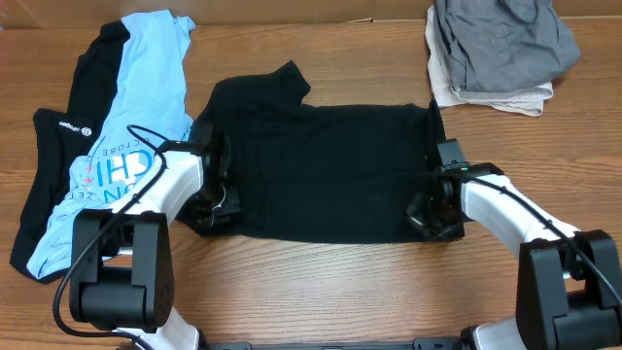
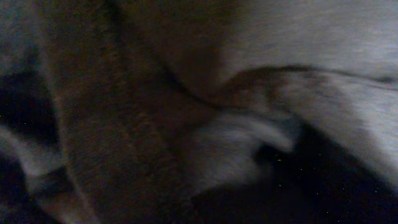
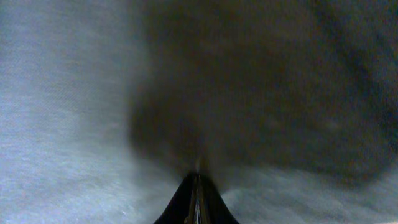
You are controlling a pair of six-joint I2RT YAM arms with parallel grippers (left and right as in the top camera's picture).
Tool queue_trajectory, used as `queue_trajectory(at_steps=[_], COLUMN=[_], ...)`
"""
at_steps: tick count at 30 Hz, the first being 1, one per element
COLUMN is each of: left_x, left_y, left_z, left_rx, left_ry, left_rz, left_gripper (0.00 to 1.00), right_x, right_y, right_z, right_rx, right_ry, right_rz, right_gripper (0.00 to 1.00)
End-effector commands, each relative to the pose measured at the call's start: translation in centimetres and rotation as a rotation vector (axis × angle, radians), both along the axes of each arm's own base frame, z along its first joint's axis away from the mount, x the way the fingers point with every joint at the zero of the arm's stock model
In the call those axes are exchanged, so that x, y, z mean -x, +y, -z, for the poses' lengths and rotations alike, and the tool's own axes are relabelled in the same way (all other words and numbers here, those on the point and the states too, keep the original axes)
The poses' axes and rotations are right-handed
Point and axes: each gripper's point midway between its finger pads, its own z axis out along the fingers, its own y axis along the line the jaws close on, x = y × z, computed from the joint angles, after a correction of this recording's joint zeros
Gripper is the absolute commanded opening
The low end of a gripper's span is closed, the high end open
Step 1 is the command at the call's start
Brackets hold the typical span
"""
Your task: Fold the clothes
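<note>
Gripping the black shirt mid-frame, my right pincer is clamped on its right edge; my left pincer, at its left edge, I cannot tell.

The shirt is black; the lettered tee, pale blue.
</note>
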Motion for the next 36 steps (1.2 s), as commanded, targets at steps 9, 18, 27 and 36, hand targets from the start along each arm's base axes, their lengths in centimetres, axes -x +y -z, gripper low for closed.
queue_trajectory(at_steps=[9,18,27,36], left_x=[2.3,-1.3,-4.7,-9.2], left_y=[1.1,0.9,0.6,-1.0], left_z=[-1.2,-5.4,-9.7,-16.9], left_rx=[-0.004,0.005,0.014,0.075], left_ry=[0.151,0.073,-0.035,-0.249], left_rz=[0.072,0.131,0.201,0.270], left_gripper=[0.04,0.27,0.55,0.72], right_x=[3.3,0.0,-2.9,-3.7], right_y=[-1.3,-1.0,-0.8,-0.7], right_z=[-2.5,-9.1,-13.2,-15.3], right_rx=[-0.051,-0.077,-0.084,-0.072], right_ry=[0.053,-0.227,-0.367,-0.420], right_rz=[0.098,0.012,-0.016,-0.104], right_gripper=[0.04,0.15,0.31,0.54])
